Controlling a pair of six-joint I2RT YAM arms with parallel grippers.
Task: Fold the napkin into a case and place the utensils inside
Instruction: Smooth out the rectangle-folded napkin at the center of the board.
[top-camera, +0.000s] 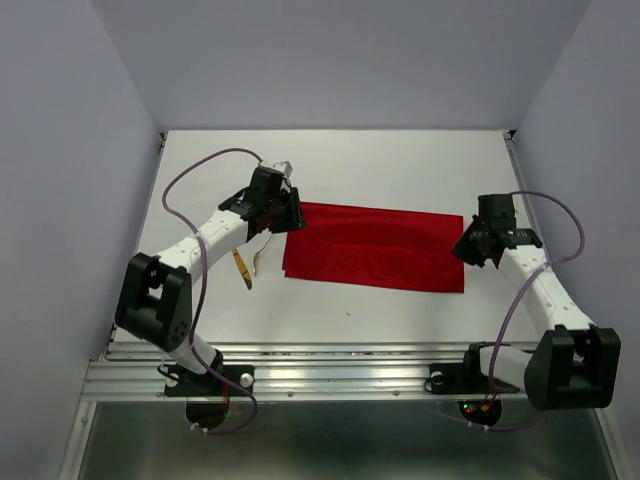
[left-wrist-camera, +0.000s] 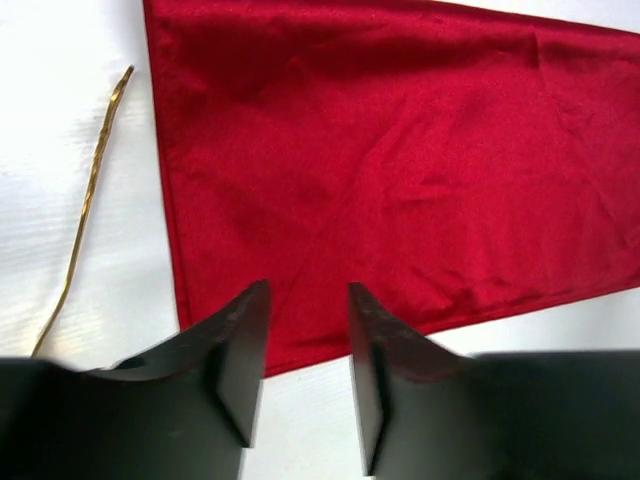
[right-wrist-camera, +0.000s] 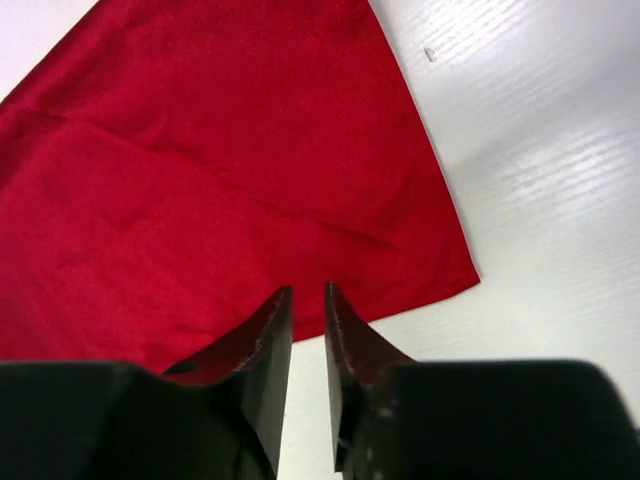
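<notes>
On the white table (top-camera: 400, 165), about mid-surface: the napkin (top-camera: 375, 248) lies flat as a long red rectangle, its long side running left to right. The cloth is satiny with a few shallow creases. Its edges look straight and its corners square.

Left end: the left gripper (top-camera: 290, 212) sits over the napkin's short left edge. In the left wrist view, the napkin (left-wrist-camera: 400, 180) fills most of the frame. The left gripper (left-wrist-camera: 308, 300) has its fingers (left-wrist-camera: 240, 340) spread, with a clear gap and nothing between them. The tips sit over the left end of the cloth. Contact with the fabric cannot be told.

Right end: the right gripper (top-camera: 466, 250) is at the napkin's short right edge. In the right wrist view, the napkin (right-wrist-camera: 200, 180) runs off to the left. The right gripper (right-wrist-camera: 308, 300) shows only a narrow slit between its fingers (right-wrist-camera: 265, 350). They are not pressed together, and no cloth is pinched in the slit. The tips hang above the middle of the right edge.

Utensils: both lie off the cloth on bare table, just left of the napkin and beside the left arm (top-camera: 205, 240). The gold knife (top-camera: 243, 270) is nearer the arm. The paler fork (top-camera: 260, 255) lies between the knife and the napkin's edge, and looks thin and slightly curved from overhead. In the left wrist view, one slim gold utensil (left-wrist-camera: 85, 210) lies near the napkin's left edge, seen edge-on. Which piece it is cannot be told.
</notes>
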